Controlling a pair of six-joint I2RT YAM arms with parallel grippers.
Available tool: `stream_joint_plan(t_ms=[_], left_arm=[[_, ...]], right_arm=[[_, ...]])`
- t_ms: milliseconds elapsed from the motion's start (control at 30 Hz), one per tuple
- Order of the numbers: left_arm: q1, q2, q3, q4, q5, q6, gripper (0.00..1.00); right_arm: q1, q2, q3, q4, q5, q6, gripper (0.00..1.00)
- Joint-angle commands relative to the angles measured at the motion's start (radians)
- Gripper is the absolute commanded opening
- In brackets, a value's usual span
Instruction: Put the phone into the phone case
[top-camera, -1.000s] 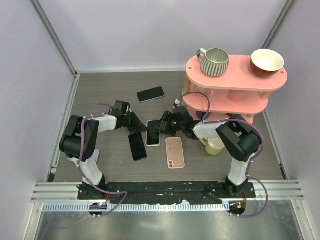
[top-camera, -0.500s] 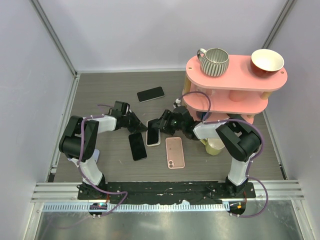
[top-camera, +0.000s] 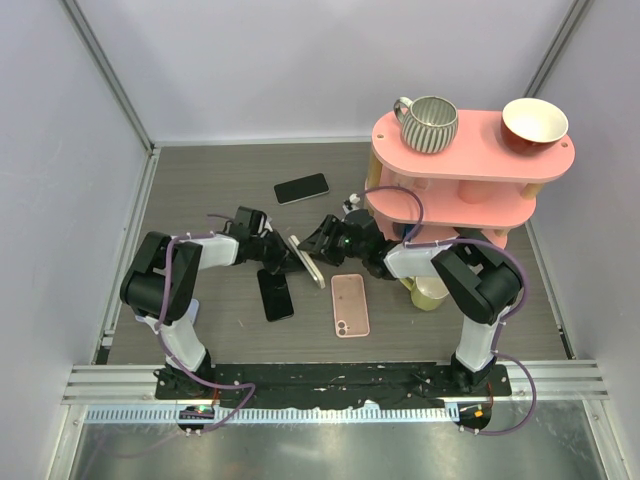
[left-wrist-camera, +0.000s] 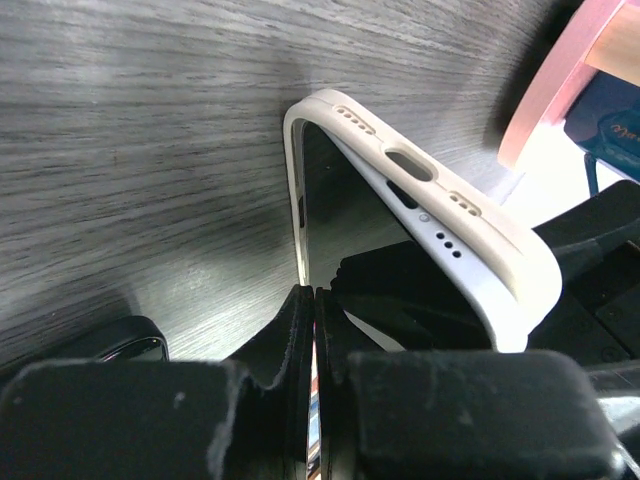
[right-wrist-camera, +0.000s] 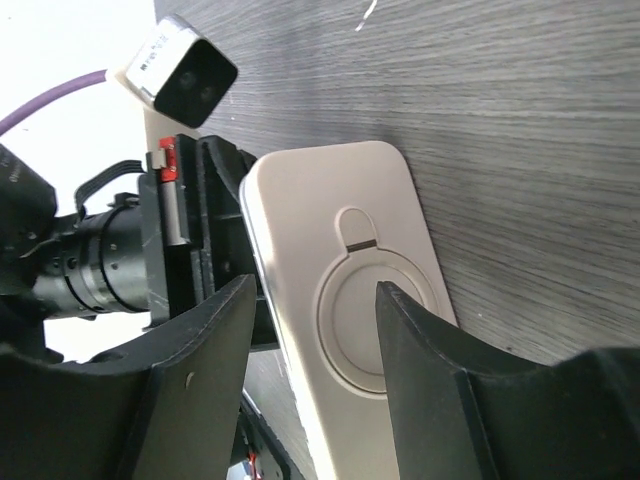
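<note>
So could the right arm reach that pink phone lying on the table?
Probably yes: the pink phone lies uncovered right beside the right gripper, though that gripper is busy at the white case.

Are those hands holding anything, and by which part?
The left hand pinches the white phone case, phone partly inside, by one long side edge. The right hand is not gripping it yet.
</note>
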Motion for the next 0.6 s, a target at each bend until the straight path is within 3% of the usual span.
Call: stream_joint_plan(t_ms=[0,567], left_arm=[[-0.001,-0.024,0.023,0.022,0.043,-0.008,0.06],[-0.003,-0.015,0.125,-0.061,0.009,0.048,0.07]], right_arm=[[-0.002,-0.043,0.024,-0.057,0.025,-0.046,0.57],[-0.001,-0.084,0.022,-0.13,-0.029,-0.201,0.56]])
